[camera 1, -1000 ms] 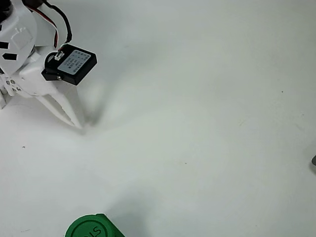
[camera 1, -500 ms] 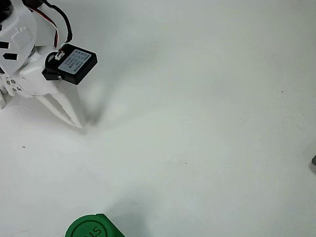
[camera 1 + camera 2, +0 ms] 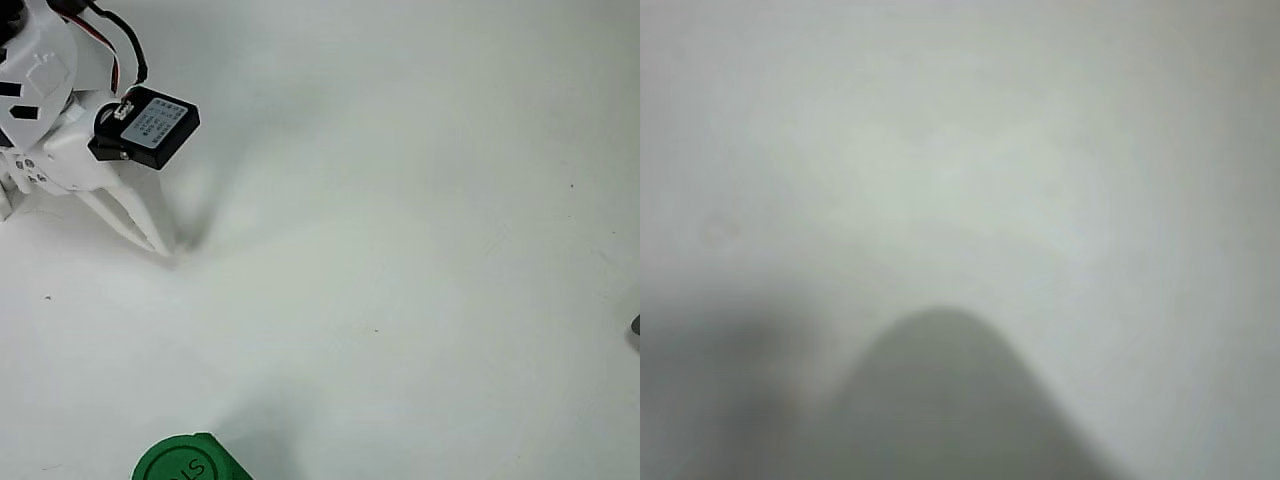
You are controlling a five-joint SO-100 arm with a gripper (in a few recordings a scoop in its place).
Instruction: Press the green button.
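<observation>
The green button [image 3: 184, 461] is a round green disc with raised letters, cut off by the bottom edge of the overhead view, left of centre. My white gripper [image 3: 165, 247] is at the upper left, far above the button in the picture. Its two thin fingers [image 3: 125, 222] slant down to the right and meet at their tips on or just over the white table, with nothing between them. The wrist view is blurred: a grey rounded fingertip [image 3: 940, 400] rises from the bottom edge against the pale table.
A black box with a white label [image 3: 148, 128] sits on the arm beside the gripper, with a black and red cable [image 3: 122, 45] running up from it. A small dark thing [image 3: 636, 325] pokes in at the right edge. The white table [image 3: 420, 250] spreads across the view.
The gripper and the black box have shifted a few pixels up and to the right. The button has not moved.
</observation>
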